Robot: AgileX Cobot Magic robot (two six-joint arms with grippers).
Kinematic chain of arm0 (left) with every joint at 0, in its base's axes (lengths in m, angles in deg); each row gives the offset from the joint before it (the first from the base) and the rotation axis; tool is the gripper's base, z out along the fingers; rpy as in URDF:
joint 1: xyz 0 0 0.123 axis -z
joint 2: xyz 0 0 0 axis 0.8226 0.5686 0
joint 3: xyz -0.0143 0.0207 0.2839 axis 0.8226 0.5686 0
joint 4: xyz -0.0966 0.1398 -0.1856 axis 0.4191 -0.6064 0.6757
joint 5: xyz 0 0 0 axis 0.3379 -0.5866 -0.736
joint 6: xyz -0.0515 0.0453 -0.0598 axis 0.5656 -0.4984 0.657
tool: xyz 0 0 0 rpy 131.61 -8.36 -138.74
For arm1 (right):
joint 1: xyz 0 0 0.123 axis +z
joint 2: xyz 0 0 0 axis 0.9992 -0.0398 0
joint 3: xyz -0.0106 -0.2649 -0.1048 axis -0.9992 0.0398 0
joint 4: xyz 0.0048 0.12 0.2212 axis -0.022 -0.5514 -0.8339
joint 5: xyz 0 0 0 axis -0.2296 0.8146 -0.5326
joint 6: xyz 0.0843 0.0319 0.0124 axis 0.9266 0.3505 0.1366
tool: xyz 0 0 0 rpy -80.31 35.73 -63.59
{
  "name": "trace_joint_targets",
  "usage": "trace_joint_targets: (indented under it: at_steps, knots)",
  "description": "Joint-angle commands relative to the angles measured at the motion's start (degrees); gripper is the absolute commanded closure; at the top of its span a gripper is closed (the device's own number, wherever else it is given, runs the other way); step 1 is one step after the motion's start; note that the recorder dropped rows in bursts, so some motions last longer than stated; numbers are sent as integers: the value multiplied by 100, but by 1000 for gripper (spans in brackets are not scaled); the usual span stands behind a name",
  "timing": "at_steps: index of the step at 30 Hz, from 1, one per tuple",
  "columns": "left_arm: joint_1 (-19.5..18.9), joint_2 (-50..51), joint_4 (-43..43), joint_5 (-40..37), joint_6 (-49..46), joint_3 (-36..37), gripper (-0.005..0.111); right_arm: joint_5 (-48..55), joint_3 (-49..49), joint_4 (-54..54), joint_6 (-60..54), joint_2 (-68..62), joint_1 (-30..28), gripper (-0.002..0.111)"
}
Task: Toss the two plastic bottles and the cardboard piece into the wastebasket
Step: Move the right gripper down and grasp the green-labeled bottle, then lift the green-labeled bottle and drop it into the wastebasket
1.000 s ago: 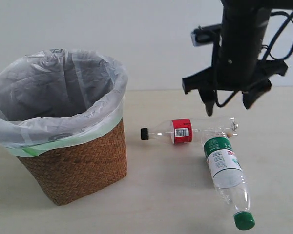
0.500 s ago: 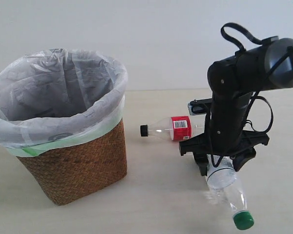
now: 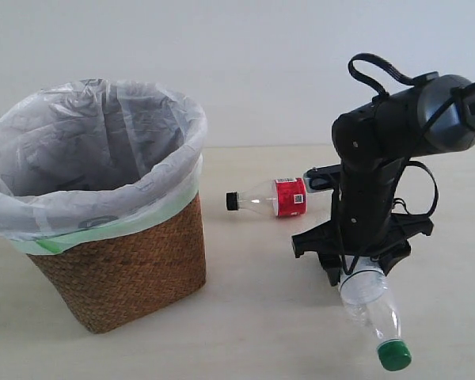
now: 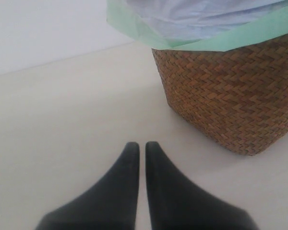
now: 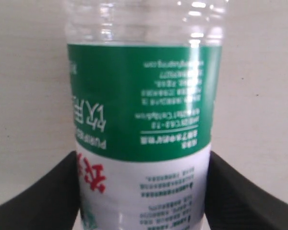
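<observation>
The larger clear bottle (image 3: pixel 372 305) with the green-white label and green cap lies on the table at the right. My right gripper (image 3: pixel 356 273) is down over its labelled middle. In the right wrist view both black fingers (image 5: pixel 43 201) press the sides of the larger bottle (image 5: pixel 144 105), so the right gripper (image 5: pixel 144 158) is shut on it. The slim bottle (image 3: pixel 273 198) with red label and black cap lies behind it, its cap towards the wastebasket (image 3: pixel 119 261). My left gripper (image 4: pixel 141 146) is shut and empty, near the wastebasket (image 4: pixel 221 96). The cardboard piece is out of view.
The wastebasket's white bag liner (image 3: pixel 87 150) with its pale green edge folds over the rim. A pale wall stands behind the beige table (image 3: pixel 253 317). The right arm's dark body (image 3: pixel 380 158) rises over the bottles.
My right arm came down from above the bottles onto the larger bottle. The slim bottle has shifted slightly left and back. The wastebasket has not moved.
</observation>
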Motion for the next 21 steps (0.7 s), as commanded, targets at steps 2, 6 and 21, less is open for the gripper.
trace_joint_targets:
  at_steps: [2, 6, 21]
  knots:
    - [-17, -52, 49, 48, 54, 22, 103, -13, 27, 26, -164, 280, -14, 108]
    - [-17, -52, 49, 48, 54, 22, 103, 94, 27, 26, -164, 855, -14, 108]
    - [-17, -52, 49, 48, 54, 22, 103, 1885, -1735, 1603, 296, 2163, -14, 108]
